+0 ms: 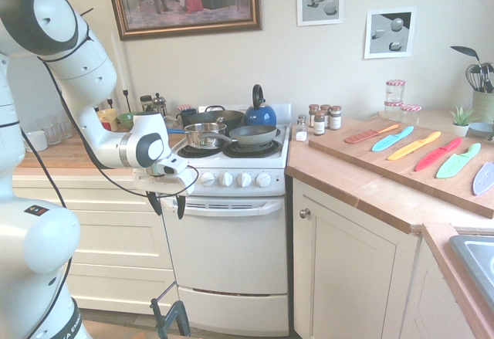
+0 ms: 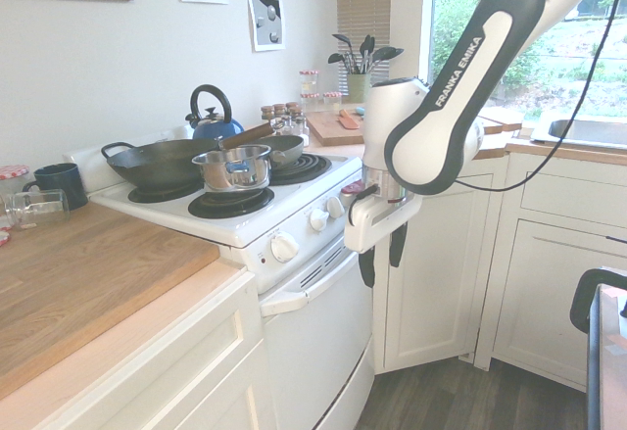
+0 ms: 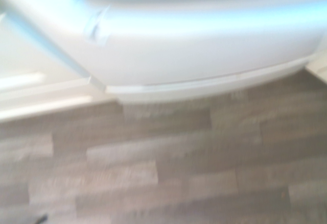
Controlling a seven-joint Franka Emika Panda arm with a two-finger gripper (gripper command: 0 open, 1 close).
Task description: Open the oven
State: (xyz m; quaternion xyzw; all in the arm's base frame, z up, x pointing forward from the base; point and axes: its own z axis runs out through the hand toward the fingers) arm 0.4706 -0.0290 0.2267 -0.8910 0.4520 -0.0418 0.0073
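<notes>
The narrow white oven [image 1: 228, 258] stands between cream cabinets with its front door shut and its bar handle [image 1: 231, 206] running across the top of the door. My gripper [image 1: 168, 204] hangs open, fingers pointing down, at the left end of that handle and just below the knobs [image 1: 225, 178]. In the second exterior view the gripper [image 2: 382, 256] sits slightly out in front of the handle [image 2: 309, 291], nothing between its fingers. The blurred wrist view looks down on the oven's white front [image 3: 204, 45] and the wood floor [image 3: 179, 173].
A saucepan [image 1: 202, 133], frying pan [image 1: 252, 133], wok and blue kettle [image 1: 260, 113] crowd the burners. Right of the oven is a cream cabinet door with a round knob [image 1: 305, 213]; cream drawers [image 1: 108, 238] lie left. Coloured knives rest on a board [image 1: 417, 161].
</notes>
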